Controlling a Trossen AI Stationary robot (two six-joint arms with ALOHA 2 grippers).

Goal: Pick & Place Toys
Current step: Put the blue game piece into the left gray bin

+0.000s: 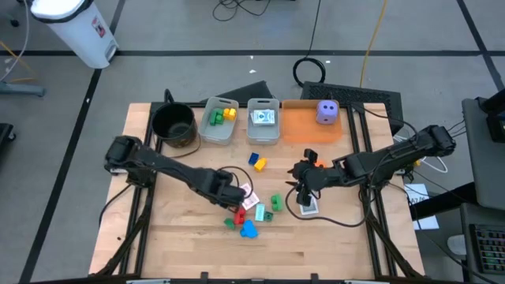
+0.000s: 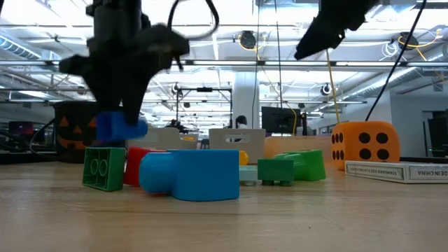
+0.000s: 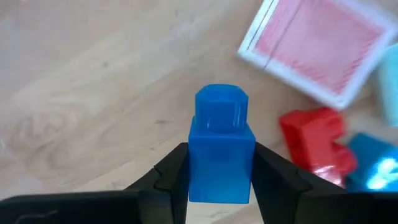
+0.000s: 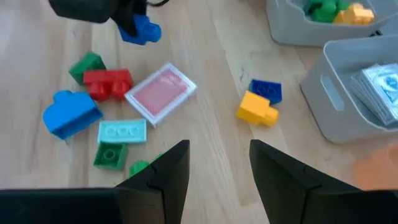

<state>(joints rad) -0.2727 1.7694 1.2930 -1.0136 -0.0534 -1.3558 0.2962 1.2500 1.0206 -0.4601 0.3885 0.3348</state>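
My left gripper (image 1: 235, 193) hangs over the pile of toys at the table's middle, shut on a small blue block (image 3: 221, 155). The low view shows this block (image 2: 120, 128) above the other toys. Under it lie a red block (image 4: 107, 82), a red-backed playing card (image 4: 161, 92), a big blue block (image 2: 192, 173), and green blocks (image 2: 103, 168). My right gripper (image 4: 217, 168) is held high to the right of the pile, open with nothing between its fingers. An orange die (image 2: 364, 143) stands on the table below it. My left gripper pinches the blue block's two opposite side faces (image 3: 194, 168) between its two fingers. The fingers come from above, pointing down. The block's stud end (image 3: 221, 106) sticks out past the fingertips. The block is lifted clear of the table and of the other toys.
Along the far edge stand a black pot (image 1: 173, 125), two clear bins (image 1: 219, 122) (image 1: 263, 122) and an orange tray (image 1: 304, 126) with a purple die (image 1: 327, 111). A yellow and a blue block (image 4: 258, 107) lie mid-table. A card box (image 2: 395, 171) lies by the orange die.
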